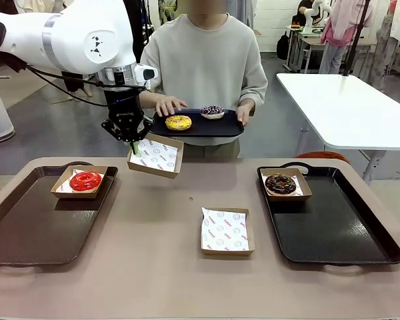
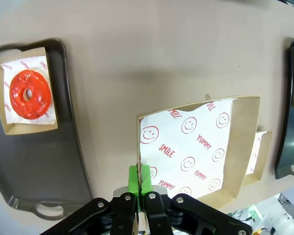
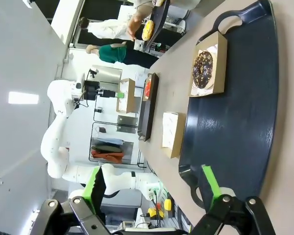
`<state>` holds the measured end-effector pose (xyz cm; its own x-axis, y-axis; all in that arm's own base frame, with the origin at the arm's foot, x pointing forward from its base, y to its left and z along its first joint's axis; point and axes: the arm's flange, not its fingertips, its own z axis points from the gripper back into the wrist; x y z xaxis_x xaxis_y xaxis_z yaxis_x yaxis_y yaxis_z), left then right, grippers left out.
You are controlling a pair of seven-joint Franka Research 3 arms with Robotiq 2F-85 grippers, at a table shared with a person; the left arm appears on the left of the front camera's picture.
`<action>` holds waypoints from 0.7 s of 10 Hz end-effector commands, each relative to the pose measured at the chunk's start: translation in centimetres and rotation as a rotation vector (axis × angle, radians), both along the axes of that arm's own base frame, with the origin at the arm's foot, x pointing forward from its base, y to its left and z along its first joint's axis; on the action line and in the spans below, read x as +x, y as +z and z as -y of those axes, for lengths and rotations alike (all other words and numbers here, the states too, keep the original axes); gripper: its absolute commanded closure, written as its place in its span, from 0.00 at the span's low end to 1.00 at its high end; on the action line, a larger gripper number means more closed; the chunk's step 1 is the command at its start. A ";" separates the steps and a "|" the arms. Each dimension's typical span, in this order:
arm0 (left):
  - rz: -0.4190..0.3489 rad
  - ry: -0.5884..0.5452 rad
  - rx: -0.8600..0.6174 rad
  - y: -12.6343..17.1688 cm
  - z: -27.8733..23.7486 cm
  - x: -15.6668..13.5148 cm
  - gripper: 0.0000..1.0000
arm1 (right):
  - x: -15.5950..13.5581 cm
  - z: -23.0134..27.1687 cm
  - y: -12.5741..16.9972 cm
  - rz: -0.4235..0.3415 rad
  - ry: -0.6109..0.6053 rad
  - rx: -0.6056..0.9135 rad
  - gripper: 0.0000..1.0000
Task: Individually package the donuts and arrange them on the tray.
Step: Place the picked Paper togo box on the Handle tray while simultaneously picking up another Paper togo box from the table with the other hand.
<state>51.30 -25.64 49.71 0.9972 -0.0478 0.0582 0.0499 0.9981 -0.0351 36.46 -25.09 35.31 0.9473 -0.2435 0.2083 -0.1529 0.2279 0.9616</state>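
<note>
- Across the table, front view: a person (image 1: pixel 207 60) at the far side holds a small black tray (image 1: pixel 230 128). The yellow donut (image 1: pixel 179 123) and the purple sprinkled donut (image 1: pixel 212 111) lie on it.
- Same view: the left gripper (image 1: pixel 133 143) is clamped on the left rim of a paper-lined carton (image 1: pixel 155 155), which is lifted clear of the table, tilted, just near of the small black tray.
- Same view: the red donut (image 1: pixel 85 180) sits in its own carton on the left brown tray (image 1: pixel 27 227). The chocolate donut (image 1: pixel 280 184) sits in a carton at the far-left corner of the right dark tray (image 1: pixel 340 233). A spare lined carton (image 1: pixel 227 231) rests on the table between the two.
- Left wrist view: green pads (image 2: pixel 133 178) pinch the paper-lined carton's wall; the paper reads SMILE and YUMMY.
- Right wrist view: the right gripper (image 3: pixel 154 188) has its jaws wide, nothing between them, off beside the right dark tray. The chocolate donut lies beyond.
</note>
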 end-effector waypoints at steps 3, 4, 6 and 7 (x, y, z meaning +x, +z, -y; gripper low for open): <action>0.006 -0.038 0.024 -0.5 0.7 3.0 1.00 | 0.2 0.0 -0.1 -0.002 0.005 0.000 0.00; -0.002 -0.037 0.020 -0.8 0.7 3.4 1.00 | 0.2 0.0 -0.1 -0.002 0.005 0.000 0.00; -0.009 -0.023 -0.006 -1.3 0.2 3.8 1.00 | 0.2 0.0 -0.1 -0.002 0.005 0.000 0.00; 0.003 -0.031 -0.023 -1.5 -0.1 2.9 1.00 | 0.2 0.0 -0.1 -0.002 0.005 0.000 0.00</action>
<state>54.82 -25.94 48.07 0.9972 -0.0552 0.0502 0.0570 0.9978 -0.0346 36.76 -25.18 35.24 0.9492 -0.2371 0.2070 -0.1524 0.2293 0.9614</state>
